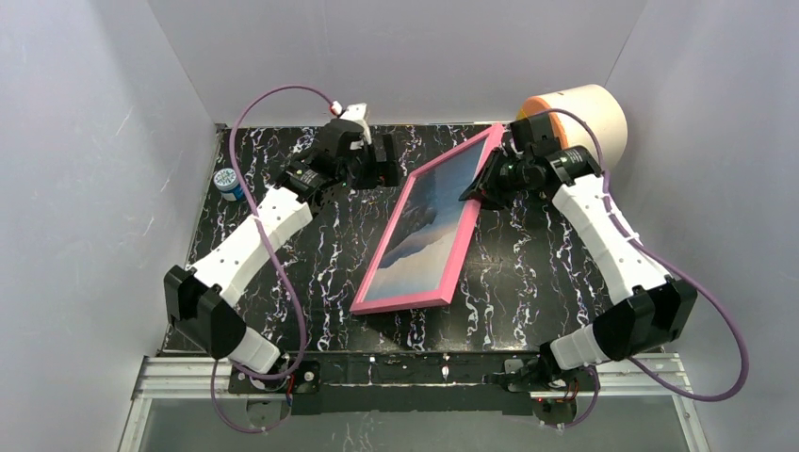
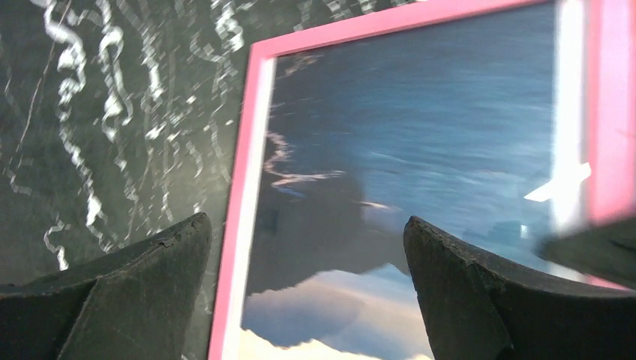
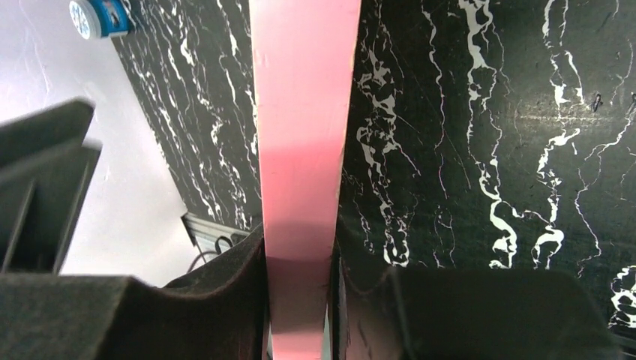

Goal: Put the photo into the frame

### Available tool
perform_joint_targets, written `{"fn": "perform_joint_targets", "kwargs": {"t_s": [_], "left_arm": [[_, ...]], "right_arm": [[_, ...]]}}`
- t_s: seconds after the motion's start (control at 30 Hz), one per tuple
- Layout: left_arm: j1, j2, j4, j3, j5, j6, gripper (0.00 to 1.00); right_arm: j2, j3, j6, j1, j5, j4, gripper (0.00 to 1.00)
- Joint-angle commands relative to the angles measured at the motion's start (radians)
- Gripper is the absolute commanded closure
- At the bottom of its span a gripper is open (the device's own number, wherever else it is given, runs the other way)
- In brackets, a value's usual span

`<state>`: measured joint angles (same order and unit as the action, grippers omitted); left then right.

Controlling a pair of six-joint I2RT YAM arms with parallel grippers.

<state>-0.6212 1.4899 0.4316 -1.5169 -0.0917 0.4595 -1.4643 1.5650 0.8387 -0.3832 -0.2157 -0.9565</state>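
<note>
Top view: no writing can be read. The small blue-white tub point(image 1: 226, 182) at the left edge of the tabletop point(image 1: 528, 282) has a label, too small to read. Count: 1 frame point(image 1: 405, 301), 1 photo point(image 1: 419, 235), 1 tub, 1 cream roll w/ orange end point(image 1: 579, 118) upper right, 2 arms. The frame lies diagonally mid-view, pink side up, w/ the photo showing inside the pink border. Right fingers point(image 1: 485, 179) sit at the frame's upper right edge. Left fingers point(image 1: 384, 162) are upper centre, near the frame's left edge but apart from it.

Left wrist view: 2 dark fingers point(image 2: 150, 292) at the bottom, spread wide, gripping nothing. Beyond them are the frame's pink corner point(image 2: 241, 180) and the photo point(image 2: 420, 135) w/ blue sea, dark cliff, pale sky, all blurred. The frame is cut off at right and bottom. A dark shape lower right point(image 2: 600, 251) is too blurred to tell.

Right wrist view: the frame's pink edge point(image 3: 300, 135) runs top to bottom at centre, clamped btwn 2 fingers point(image 3: 225, 285), 1 pressed on each side. The photo is hidden here. The tub point(image 3: 97, 19) is upper left, cut off, its print unreadable.
</note>
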Motion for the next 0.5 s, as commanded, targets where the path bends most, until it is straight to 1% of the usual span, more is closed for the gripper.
{"fn": "perform_joint_targets", "kwargs": {"t_s": [0.0,0.2,0.4,0.47], "left_arm": [[0.103,0.018,0.002,0.099,0.038,0.097,0.02],[0.222,0.065,0.047,0.186,0.046,0.108,0.02],[0.309,0.076,0.057,0.282,0.092,0.102,0.02],[0.329,0.088,0.063,0.311,0.139,0.105,0.02]], "right_arm": [[0.112,-0.109,-0.127,0.063,-0.16,0.206,0.69],[0.113,-0.334,-0.208,0.145,-0.384,0.436,0.68],[0.024,-0.41,-0.28,0.167,-0.454,0.589,0.67],[-0.019,-0.42,-0.287,0.173,-0.48,0.624,0.67]]}}
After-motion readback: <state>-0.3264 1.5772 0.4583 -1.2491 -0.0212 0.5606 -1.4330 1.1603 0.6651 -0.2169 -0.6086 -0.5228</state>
